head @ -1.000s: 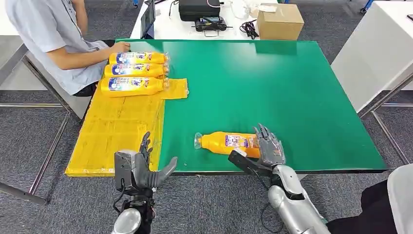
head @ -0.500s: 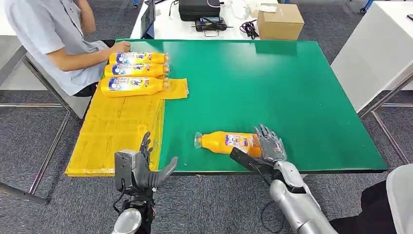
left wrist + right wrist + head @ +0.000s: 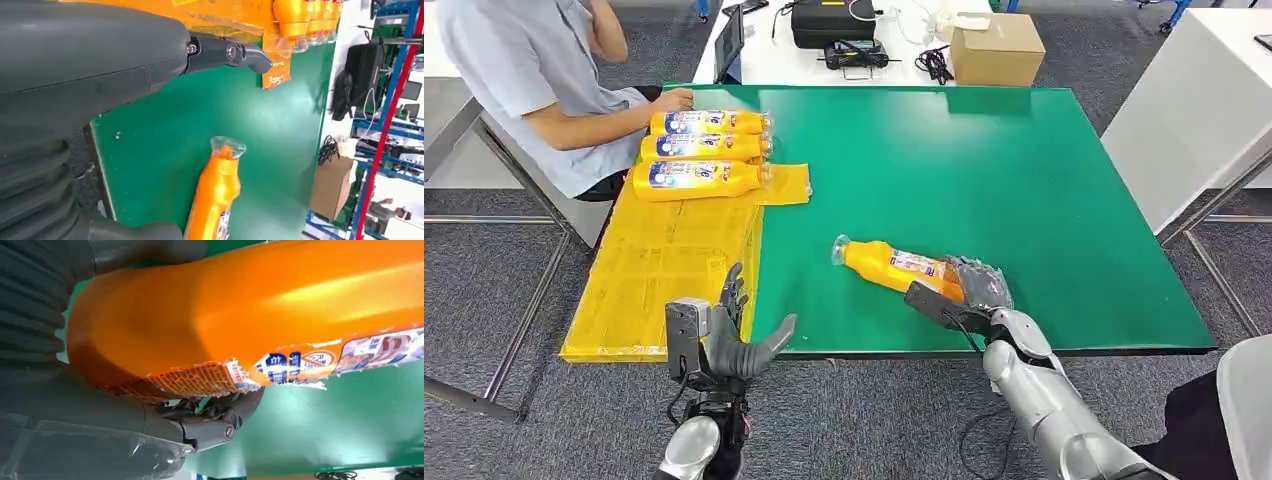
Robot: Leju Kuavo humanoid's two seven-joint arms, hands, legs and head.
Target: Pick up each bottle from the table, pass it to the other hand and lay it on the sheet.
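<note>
1. At the near edge of the green tabletop (image 3: 1024, 180), the orange bottle (image 3: 894, 268) has changed since the earlier frame: it lay flat and parallel to the edge, now it is angled, capped end pointing up-left and further from the edge, base end held in the right hand (image 3: 969, 292).
2. Right hand has closed in on the bottle's base; before, its fingers (image 3: 984, 280) stood up behind the bottle, now they wrap over it with the thumb on the near side. Right wrist view: bottle base sits against the palm, torn label facing the camera.
3. Left hand (image 3: 724, 335) has barely shifted: hovers just off the near tabletop edge, by the corner of the yellow sheet (image 3: 664, 270), fingers spread, thumb out, holding nothing.
4. Bottle relative to hands: base inside the right hand's grip, neck free and pointing toward the yellow sheet; well apart from the left hand. Left wrist view shows its capped end over green surface, beyond the thumb.
5. Sheet covers the tabletop's left strip; three more orange bottles (image 3: 699, 148) lie side by side at its far end, caps pointing right, same as before.
6. Seated person (image 3: 534, 80) at the far left corner, hand resting by the farthest bottle.
7. Cardboard box (image 3: 996, 48) on the white table behind.
</note>
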